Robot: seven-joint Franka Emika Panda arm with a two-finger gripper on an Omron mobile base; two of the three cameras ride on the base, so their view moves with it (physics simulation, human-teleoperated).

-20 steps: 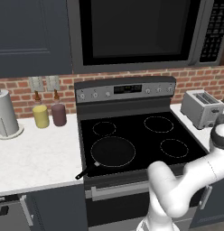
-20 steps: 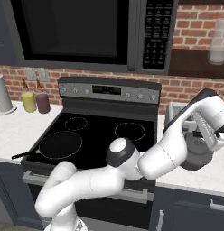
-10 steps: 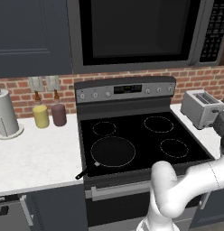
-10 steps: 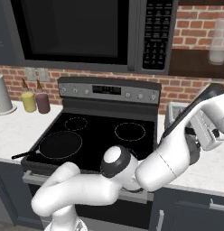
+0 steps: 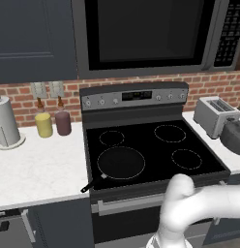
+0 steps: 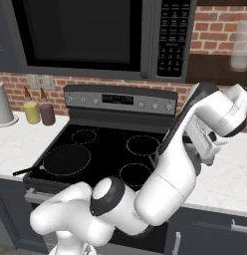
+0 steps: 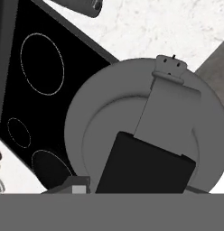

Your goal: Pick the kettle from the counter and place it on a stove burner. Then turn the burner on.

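Observation:
The dark grey kettle [image 7: 145,122] lies right under the hand, seen from above, with its black handle grip [image 7: 143,169] close to the camera. It hangs from my gripper above the white speckled counter [image 7: 145,31] just right of the black cooktop. In the left base view the kettle [image 5: 233,138] sits at the right edge, in front of the toaster. In the right base view the arm hides the kettle. The fingertips hold the kettle. The nearest mid-sized stove burner [image 7: 41,63] is a thin white ring left of the kettle, also the front right stove burner [image 5: 186,158].
A silver toaster [image 5: 214,115] stands behind the kettle on the right counter. The large ring [image 5: 121,162] is front left on the cooktop. A tall pale cylinder [image 5: 6,121] and two bottles [image 5: 53,123] stand on the left counter. Stove knobs [image 5: 100,101] line the back panel.
The hand has moved left toward the stove, carrying the kettle. The kettle has moved left with it.

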